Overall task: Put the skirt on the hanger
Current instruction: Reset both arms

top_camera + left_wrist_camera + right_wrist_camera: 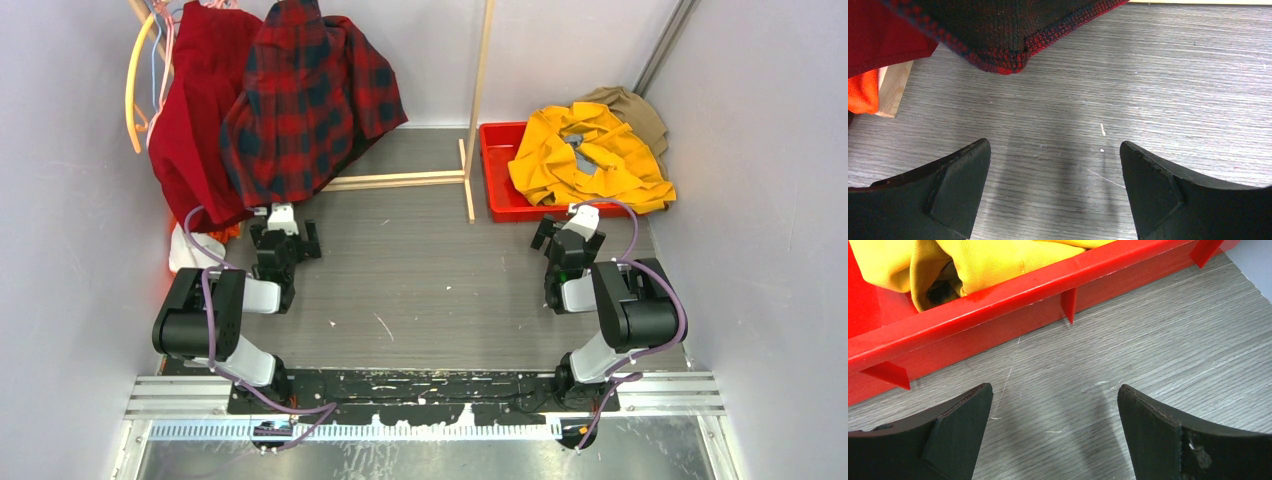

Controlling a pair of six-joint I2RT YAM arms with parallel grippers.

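The red skirt (196,120) hangs from the wooden rack at the back left, its hem near the table; a fold of it shows in the left wrist view (878,35). A thin cream hanger (130,90) curves down along the skirt's left side; what carries the skirt's top is hidden. My left gripper (285,232) sits just below the hanging clothes, open over bare table (1055,165). My right gripper (572,235) is open too, low over the table in front of the red bin (1054,405).
A red-and-black plaid shirt (310,100) hangs in front of the skirt, its hem (998,35) just ahead of my left fingers. The rack's post (480,70) and base bar (400,180) stand mid-table. A red bin (998,305) holds yellow and tan clothes (590,155). Orange fabric (863,92) lies at left.
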